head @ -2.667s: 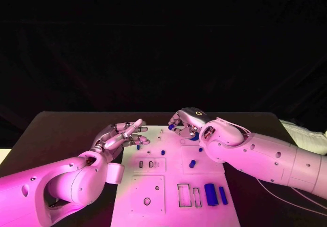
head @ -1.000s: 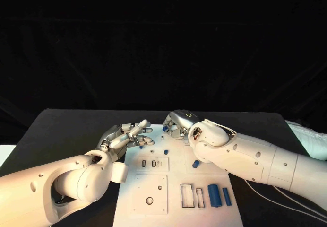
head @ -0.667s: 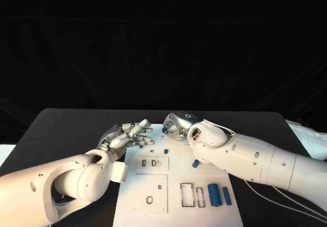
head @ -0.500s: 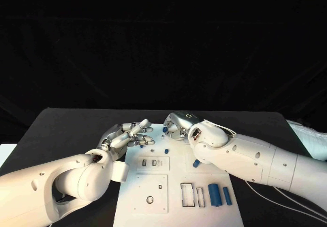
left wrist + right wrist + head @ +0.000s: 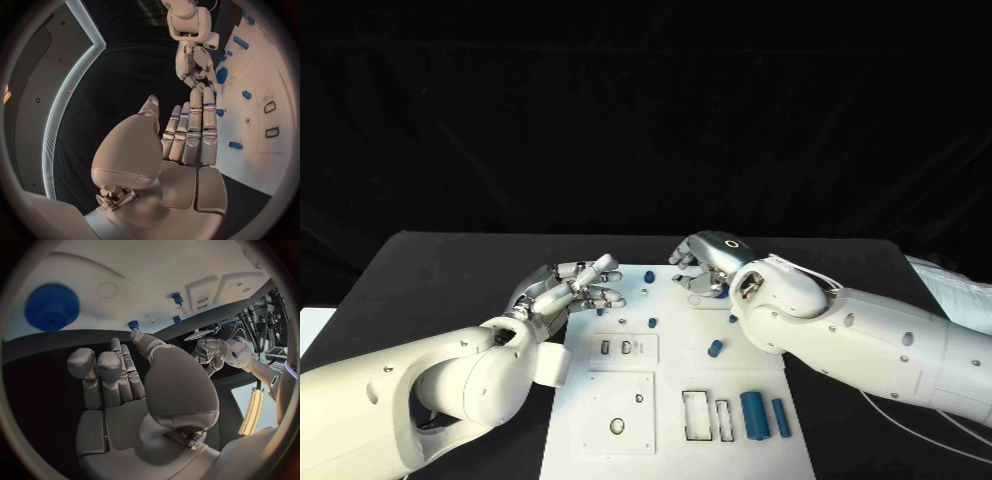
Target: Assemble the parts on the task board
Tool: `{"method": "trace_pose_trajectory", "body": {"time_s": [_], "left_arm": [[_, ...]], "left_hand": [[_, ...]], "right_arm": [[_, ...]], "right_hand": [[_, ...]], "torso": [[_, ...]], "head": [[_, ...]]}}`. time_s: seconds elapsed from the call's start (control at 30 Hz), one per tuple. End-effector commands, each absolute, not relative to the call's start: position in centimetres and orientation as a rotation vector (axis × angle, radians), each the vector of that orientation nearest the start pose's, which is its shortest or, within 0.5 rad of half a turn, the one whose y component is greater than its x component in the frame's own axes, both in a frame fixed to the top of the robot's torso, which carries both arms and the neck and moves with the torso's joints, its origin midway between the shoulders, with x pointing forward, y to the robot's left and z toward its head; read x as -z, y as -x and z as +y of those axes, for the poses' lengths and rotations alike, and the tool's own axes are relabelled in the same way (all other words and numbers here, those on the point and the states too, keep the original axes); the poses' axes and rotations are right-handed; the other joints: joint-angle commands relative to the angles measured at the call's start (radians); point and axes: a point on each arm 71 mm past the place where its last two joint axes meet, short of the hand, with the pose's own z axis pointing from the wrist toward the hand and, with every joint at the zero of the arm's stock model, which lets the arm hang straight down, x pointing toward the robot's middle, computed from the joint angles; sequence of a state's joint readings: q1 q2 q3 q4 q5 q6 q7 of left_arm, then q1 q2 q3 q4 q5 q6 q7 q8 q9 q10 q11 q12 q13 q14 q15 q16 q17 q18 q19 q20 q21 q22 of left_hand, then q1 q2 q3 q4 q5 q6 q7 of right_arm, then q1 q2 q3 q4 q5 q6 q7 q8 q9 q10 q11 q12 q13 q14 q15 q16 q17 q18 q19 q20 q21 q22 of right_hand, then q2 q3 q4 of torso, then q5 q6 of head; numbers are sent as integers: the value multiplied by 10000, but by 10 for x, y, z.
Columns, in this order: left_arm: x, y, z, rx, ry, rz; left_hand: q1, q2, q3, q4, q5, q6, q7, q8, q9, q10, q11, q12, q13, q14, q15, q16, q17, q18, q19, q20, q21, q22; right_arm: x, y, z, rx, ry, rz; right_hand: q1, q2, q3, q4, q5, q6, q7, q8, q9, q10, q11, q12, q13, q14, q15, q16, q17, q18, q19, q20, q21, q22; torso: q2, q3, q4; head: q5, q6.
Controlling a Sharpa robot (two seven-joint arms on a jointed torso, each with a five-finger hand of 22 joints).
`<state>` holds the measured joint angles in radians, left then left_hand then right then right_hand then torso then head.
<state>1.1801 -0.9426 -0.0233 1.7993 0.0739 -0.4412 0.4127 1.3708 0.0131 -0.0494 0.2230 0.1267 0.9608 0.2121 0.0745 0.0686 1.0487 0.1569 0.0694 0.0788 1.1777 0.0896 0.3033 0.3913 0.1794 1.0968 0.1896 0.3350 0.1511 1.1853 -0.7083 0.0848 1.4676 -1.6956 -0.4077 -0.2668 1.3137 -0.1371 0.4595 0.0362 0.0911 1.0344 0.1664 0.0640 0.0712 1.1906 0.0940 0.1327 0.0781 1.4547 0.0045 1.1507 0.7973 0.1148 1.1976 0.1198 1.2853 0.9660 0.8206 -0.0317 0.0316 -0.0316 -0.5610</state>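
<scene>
Task board (image 5: 678, 440) sits flat in the middle of my black table (image 5: 430, 270), long axis running straight away from me, near short edge toward my body and far short edge up by both hands. My left hand (image 5: 570, 289) hangs over the board's far left corner, holding nothing, fingers stretched out fairly straight and close together, pointing toward the far middle of the board; in the left wrist view (image 5: 187, 145) you can see them laid side by side with the thumb off to one side. My right hand (image 5: 705, 265) is at the far edge of the board, a bit right of centre, fingers relaxed and apart, nothing in them as far as the right wrist view (image 5: 119, 385) shows. Under that hand, behind the thumb, there's a blue gear (image 5: 52, 307) lying flat on the board with its toothed round face up. Out on the board: a small blue peg (image 5: 649, 276) near the far edge between my two hands, another small blue peg (image 5: 652, 322) further in toward me, and a short blue piece (image 5: 715, 348) right of centre, tilted so its long axis leans slightly off the board's. Near the close right corner two long blue bars (image 5: 763, 416) lie side by side, touching or nearly, both lengthwise with the board, next to two empty rectangular slots (image 5: 705, 416).
</scene>
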Motion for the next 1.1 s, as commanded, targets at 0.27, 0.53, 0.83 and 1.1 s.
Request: {"method": "trace_pose_trajectory", "body": {"time_s": [0.27, 0.53, 0.83, 1.1], "left_arm": [[159, -436, 186, 16470, 11935, 14047], [159, -437, 188, 16421, 11944, 14014], [159, -437, 187, 16399, 11941, 13987], [160, -437, 188, 16384, 11949, 13989]], "left_hand": [[17, 93, -6, -45, -28, -39, 16, -52, -3, -45, 0, -43, -6, -91, 13, -59, 27, 0, -90, 33, -65, -8], [24, 97, -3, -52, -28, -36, 13, -50, -2, -40, -2, -38, -4, -98, 13, -62, 33, 1, -96, 34, -68, -9], [38, 103, 2, -64, -26, -32, 15, -47, 0, -34, -4, -32, -2, -103, 11, -63, 39, 3, -100, 35, -69, -9], [41, 105, 3, -66, -26, -32, 15, -46, 0, -33, -4, -30, -1, -103, 11, -63, 41, 3, -100, 35, -69, -9]], "right_arm": [[135, -499, -214, -4823, 282, 15765], [144, -505, -234, -4208, -218, 16373], [149, -514, -232, -4170, -410, 16492], [155, -519, -220, -4376, -354, 16622]], "right_hand": [[-117, -687, -1509, 562, 667, -1220, -269, -11, -55, 2401, -502, 1734, 1518, 415, -379, 1311, 2023, -210, 894, -405, 727, 1333], [921, -232, -3326, 1882, 899, -1144, -253, 41, 63, 1982, -472, 6339, 6920, 613, -322, 2536, 4124, -359, 1335, -376, 1171, 2189], [1158, -97, -3444, 2332, 992, -1105, -196, 32, 61, 1700, -406, 8154, 9100, 629, -246, 2805, 4635, -405, 1447, -294, 1331, 2488], [1152, -12, -3458, 2427, 1061, -1017, -198, 65, 76, 1826, -400, 8745, 9746, 665, -237, 2920, 4876, -416, 1474, -280, 1369, 2560]], "torso": [[-76, 56, -228], [-65, 42, -201], [-50, 41, -176], [-56, 42, -184]], "head": [[37, 74], [-31, 90], [-62, 87], [-50, 34]]}}
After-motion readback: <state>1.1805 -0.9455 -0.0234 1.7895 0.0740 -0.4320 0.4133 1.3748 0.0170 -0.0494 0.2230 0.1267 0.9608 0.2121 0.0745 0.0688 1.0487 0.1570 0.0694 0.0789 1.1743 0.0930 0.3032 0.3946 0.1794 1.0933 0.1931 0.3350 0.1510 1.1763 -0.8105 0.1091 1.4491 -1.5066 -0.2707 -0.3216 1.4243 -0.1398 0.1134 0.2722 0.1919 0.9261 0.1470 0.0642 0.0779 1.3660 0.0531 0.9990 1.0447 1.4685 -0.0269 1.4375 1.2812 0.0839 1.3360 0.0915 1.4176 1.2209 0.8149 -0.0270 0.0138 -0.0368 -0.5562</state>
